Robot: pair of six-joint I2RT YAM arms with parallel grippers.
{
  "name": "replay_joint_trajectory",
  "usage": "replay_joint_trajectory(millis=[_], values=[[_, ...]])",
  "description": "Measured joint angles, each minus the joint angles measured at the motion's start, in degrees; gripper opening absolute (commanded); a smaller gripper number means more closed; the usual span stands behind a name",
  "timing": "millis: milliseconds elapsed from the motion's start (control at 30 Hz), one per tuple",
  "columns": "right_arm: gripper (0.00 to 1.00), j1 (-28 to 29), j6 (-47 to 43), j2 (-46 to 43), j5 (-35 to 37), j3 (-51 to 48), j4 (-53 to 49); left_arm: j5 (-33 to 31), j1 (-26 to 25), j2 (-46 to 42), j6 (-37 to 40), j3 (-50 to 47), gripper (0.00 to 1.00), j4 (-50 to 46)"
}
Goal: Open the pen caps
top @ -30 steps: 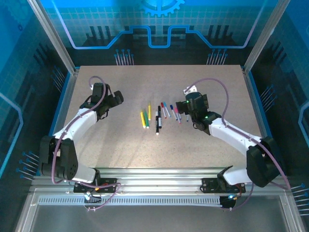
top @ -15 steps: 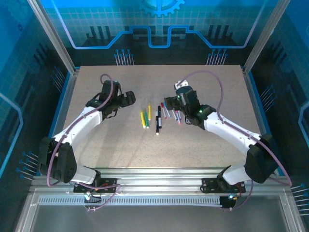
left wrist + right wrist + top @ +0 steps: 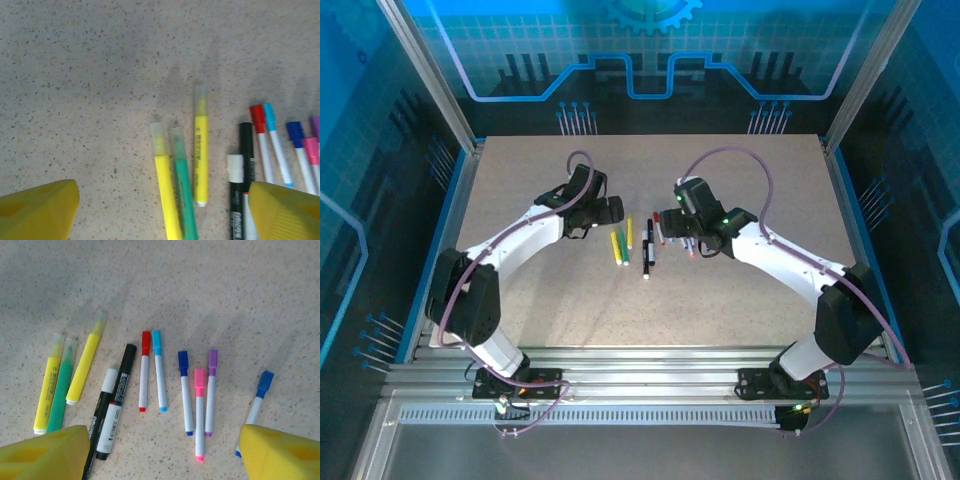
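Top view: left gripper [image 3: 612,212] and right gripper [image 3: 661,224] sit low over the table [image 3: 570,300], on either side of a row of pens [image 3: 647,252]. Detail is too small here, the right arm covers the rightmost pens, and the jaw gap is unreadable from above. Left wrist: yellow fingers [image 3: 40,210] are cut off at the bottom corners, far apart with nothing between, so the claw is wide. Ahead lie three highlighters [image 3: 201,150] with clear caps [image 3: 201,98] on, then white cap [image 3: 234,168], red cap [image 3: 257,115], light-blue cap [image 3: 269,111], blue cap [image 3: 295,131] and pink cap [image 3: 310,147]. The purple cap [image 3: 316,122] is clipped by the right edge, and the bottom edge cuts off the black pens' lower ends. Right wrist: fingers [image 3: 280,452] in the corners, claw wide and empty. Every cap is on its pen. A second blue cap [image 3: 265,380] lies apart at right. The black cap [image 3: 129,351] is probably that pen's far end; the seam is unclear.
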Motion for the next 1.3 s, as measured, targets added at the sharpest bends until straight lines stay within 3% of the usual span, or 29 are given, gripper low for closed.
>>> replay_joint_trajectory(millis=[133,267,933,1300], values=[[0.63,-0.48,0.74,1.11,-2.4,0.0,-0.94,-1.79,0.0,4.31,-1.09,1.31,0.7,-1.18],[0.61,-1.14,1.01,1.9,-4.9,0.0,-1.01,-2.45,0.0,8.09,-2.14,2.95,0.67,-1.73],[0.56,-1.53,1.62,4.26,-9.49,0.0,-2.01,-2.4,0.0,18.29,-4.09,6.88,0.53,-1.51],[0.56,-1.73,1.75,4.26,-10.01,0.0,-2.05,-2.4,-0.55,20.26,-4.09,7.67,0.51,-1.14]])
